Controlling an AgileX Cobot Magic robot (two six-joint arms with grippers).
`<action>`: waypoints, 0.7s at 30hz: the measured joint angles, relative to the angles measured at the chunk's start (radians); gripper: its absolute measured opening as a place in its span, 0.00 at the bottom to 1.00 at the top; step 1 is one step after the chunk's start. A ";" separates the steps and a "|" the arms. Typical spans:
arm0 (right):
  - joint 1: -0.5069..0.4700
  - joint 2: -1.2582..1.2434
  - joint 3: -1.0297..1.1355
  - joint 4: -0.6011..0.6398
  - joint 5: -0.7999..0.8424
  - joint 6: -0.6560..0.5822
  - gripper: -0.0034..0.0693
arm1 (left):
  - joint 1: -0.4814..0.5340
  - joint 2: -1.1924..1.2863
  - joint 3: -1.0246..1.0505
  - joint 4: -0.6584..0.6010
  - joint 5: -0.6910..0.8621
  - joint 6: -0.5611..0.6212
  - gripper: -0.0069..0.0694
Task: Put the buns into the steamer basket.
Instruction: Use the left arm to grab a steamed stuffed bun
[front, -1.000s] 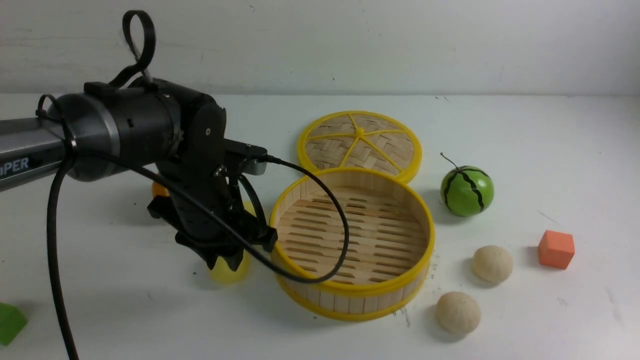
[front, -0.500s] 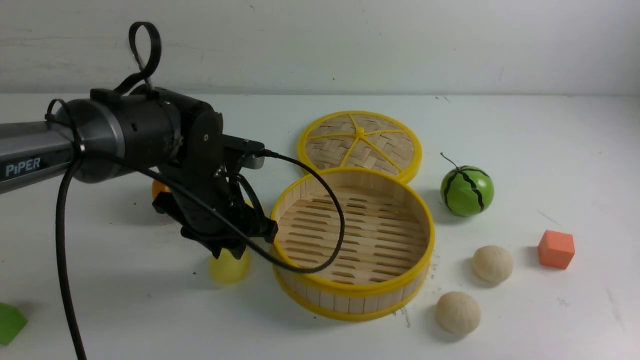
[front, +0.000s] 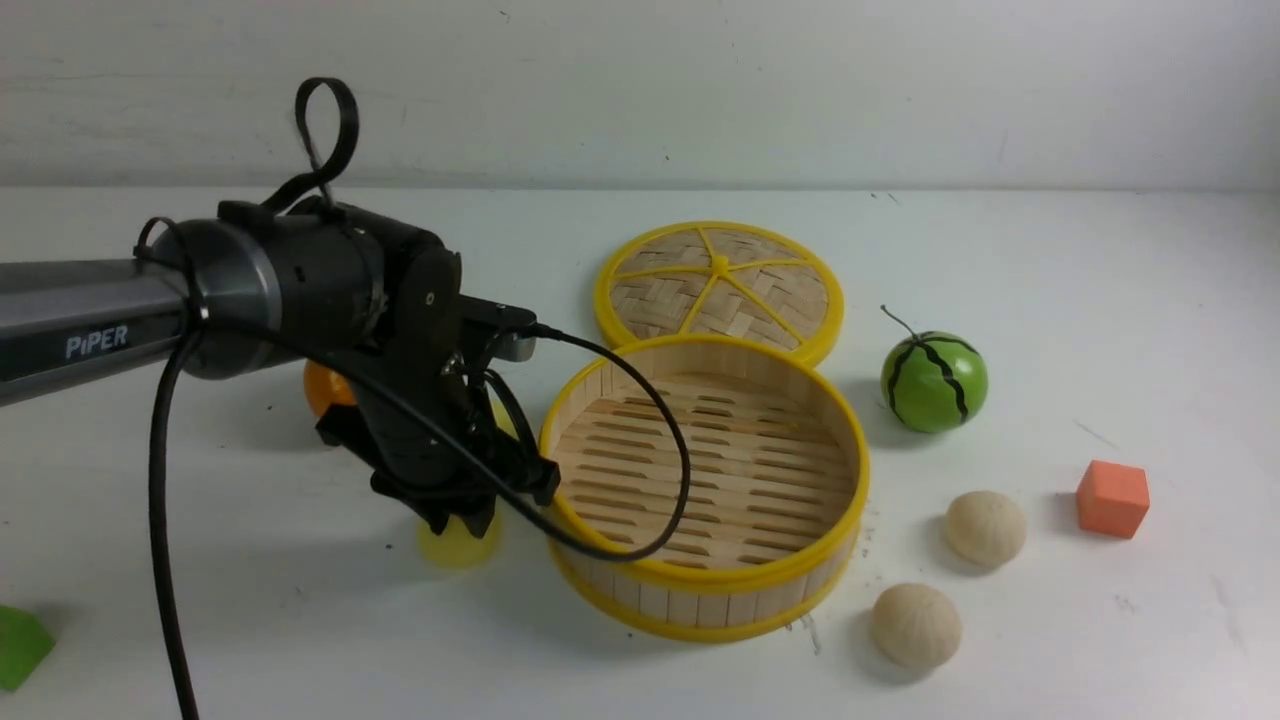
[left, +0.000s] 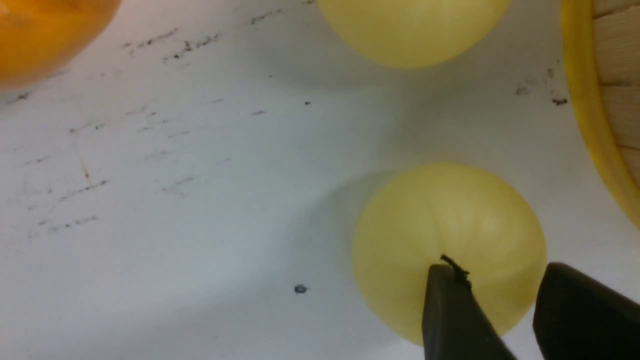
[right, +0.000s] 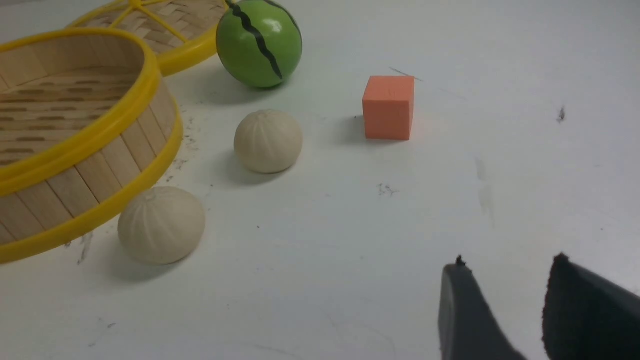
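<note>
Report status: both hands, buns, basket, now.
Left hand open over smooth pale yellow round bun. Right hand open, empty. Round bamboo steamer basket with yellow rims empty. Black cable loops in front of its left rim.

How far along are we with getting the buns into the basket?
Nothing done: the basket is empty. In hand: the left gripper hangs over the nearer yellow bun, jaws open, nothing gripped. Left: all four buns, that one, the second yellow bun and two beige buns right of the basket.
</note>
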 joint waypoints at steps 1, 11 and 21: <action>0.000 0.000 0.000 0.000 0.000 0.000 0.38 | 0.000 0.000 0.000 0.000 0.000 0.000 0.40; 0.000 0.000 0.000 0.000 0.000 0.001 0.38 | 0.005 -0.014 -0.087 -0.002 0.098 -0.031 0.39; 0.000 0.000 0.000 0.000 0.000 0.001 0.38 | 0.012 0.053 -0.097 0.007 0.082 -0.044 0.40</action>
